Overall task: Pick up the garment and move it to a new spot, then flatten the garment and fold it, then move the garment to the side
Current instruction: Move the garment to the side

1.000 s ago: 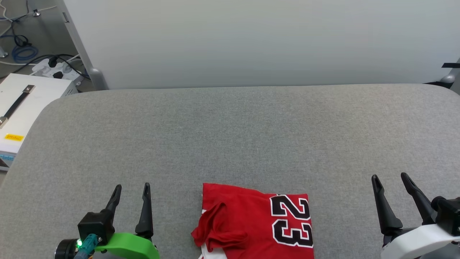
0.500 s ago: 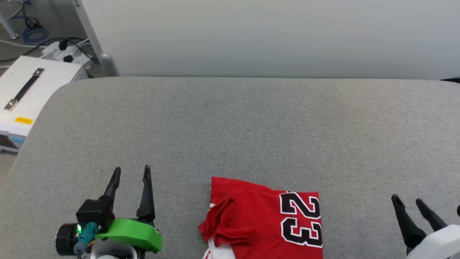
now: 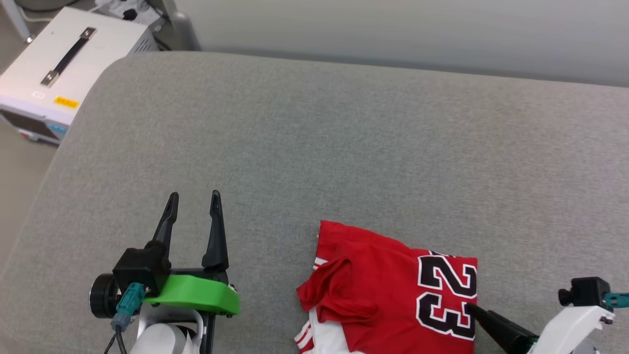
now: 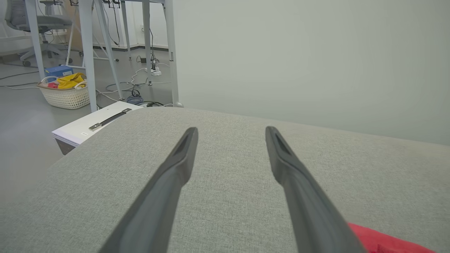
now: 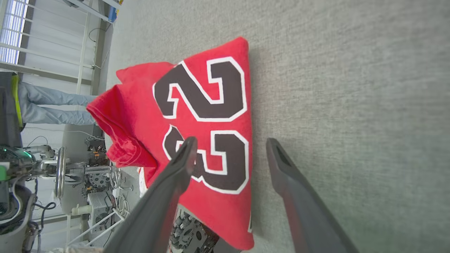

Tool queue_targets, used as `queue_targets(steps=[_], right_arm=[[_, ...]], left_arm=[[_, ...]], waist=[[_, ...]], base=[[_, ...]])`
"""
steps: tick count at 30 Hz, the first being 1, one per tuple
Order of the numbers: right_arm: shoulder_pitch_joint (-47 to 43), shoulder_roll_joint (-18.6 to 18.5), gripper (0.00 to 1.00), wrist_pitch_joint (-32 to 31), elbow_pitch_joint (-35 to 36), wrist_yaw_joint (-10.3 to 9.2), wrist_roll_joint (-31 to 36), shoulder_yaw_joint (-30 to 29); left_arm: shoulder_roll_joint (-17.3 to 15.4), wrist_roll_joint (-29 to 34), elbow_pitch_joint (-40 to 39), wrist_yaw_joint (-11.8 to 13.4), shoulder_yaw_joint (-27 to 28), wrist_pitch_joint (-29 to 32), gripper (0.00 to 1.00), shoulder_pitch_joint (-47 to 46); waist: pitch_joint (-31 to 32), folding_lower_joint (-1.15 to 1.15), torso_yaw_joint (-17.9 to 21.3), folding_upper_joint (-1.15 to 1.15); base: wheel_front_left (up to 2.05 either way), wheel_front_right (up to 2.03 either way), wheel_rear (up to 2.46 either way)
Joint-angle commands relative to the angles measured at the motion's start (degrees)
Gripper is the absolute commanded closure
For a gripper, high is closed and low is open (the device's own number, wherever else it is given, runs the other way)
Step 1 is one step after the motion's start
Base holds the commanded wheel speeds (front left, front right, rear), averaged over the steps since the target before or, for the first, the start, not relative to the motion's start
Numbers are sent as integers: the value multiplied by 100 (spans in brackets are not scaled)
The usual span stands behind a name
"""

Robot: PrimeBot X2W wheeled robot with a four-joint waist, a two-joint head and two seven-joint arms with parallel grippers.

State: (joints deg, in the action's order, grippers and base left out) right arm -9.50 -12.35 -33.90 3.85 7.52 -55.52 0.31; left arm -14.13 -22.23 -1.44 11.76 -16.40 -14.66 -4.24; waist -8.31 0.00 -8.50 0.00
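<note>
The garment (image 3: 388,290) is lying as a compact red bundle at the near edge of the grey padded table (image 3: 314,147), its black number 23 (image 3: 447,295) facing up. At far left, a white case (image 3: 64,64) is standing beside the table's far corner. Next, the left gripper (image 3: 194,194) is hovering over bare padding just left of the shirt, its two dark fingers standing apart and holding nothing. On the bundle's left side a loose red flap (image 3: 329,295) is bunching up, with striped white trim (image 3: 307,339) peeking out beneath it. At right, the right gripper (image 5: 232,141) is reaching in with its fingers spread wide, straddling the shirt's right edge. One finger is crossing the numeral and the other is hanging over bare table. Whether either is touching the cloth cannot be told. The scene is fitting two stages alike: a bundled shirt about to be lifted to a new spot, or a folded one about to be moved aside. Either way, a good grasp is likely calling for the fingers coming down low at that edge, so that the thin, soft fabric is being pinched well in from the hem rather than by a corner.
</note>
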Motion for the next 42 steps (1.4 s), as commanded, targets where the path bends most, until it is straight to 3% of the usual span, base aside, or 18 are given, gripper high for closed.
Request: queue_targets(steps=[1,10,11,13,15,23,29,33,42], right_arm=[[150,-45,0,-29,-93,-3,-96,96],[394,-55,0,-317,-778,-3,-422,542],[424,-66,7,-362,-816,-3,-435,608],[491,-73,64,-357,-852,-3,-443,688],[549,-94,100,-350,-857,-3,-440,776],[728,-317,100,-108,-576,-3,-331,976],[808,-723,100,34,-190,-3,270,1113],[862,-1047,100,-95,131,-3,729,1150],[1397,-1678,100,-449,580,-3,1396,1198]], left_arm=[[58,93,-23,-53,28,-34,0,-104],[233,253,28,-154,182,-34,0,-138],[251,268,35,-165,200,-34,0,-137],[281,292,55,-185,226,-34,0,-135],[306,317,75,-205,244,-34,0,-129],[330,392,157,-260,280,-34,0,-15],[249,403,151,-273,279,-27,0,151],[208,377,91,-276,284,-11,0,215],[69,441,-110,-293,284,15,0,52]], waist=[[-281,0,-265,0],[-434,0,-394,0],[-437,0,-393,0],[-435,0,-389,0],[-405,0,-380,0],[-117,0,-211,0],[168,0,180,0],[196,0,659,0],[-211,0,2283,0]], base=[[0,0,0],[0,0,0],[0,0,0],[0,0,0],[0,0,0],[0,0,0],[0,0,0],[0,0,0],[0,0,0]])
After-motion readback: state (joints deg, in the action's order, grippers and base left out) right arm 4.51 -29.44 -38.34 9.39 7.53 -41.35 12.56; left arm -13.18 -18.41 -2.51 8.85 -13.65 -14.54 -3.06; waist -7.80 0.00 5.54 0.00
